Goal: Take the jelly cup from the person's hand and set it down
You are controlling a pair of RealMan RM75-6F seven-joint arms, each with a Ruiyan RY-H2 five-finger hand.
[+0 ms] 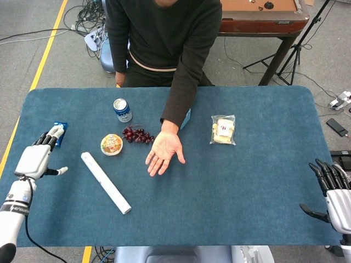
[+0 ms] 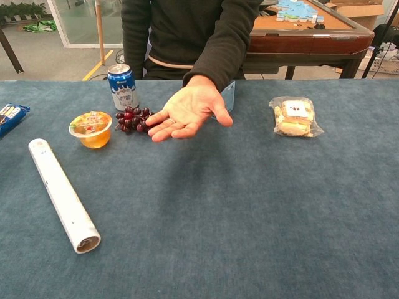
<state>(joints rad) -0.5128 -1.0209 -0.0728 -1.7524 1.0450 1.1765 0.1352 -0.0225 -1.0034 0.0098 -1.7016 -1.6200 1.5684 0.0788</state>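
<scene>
**Jelly cup standing on the table, person's palm open**

The jelly cup (image 1: 111, 144) is a small clear tub of orange jelly under a printed foil lid. It stands upright on the blue table (image 1: 230, 186), lid up, in the far left part, nearer the far edge than the near edge. Nothing touches it. The person's hand (image 1: 163, 152) lies palm up and bare toward the table's middle, well apart from the cup.

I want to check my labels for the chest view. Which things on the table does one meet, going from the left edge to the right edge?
Blue snack packet → white roll → jelly cup → blue can → red grapes → person's open palm → bagged biscuits.
</scene>
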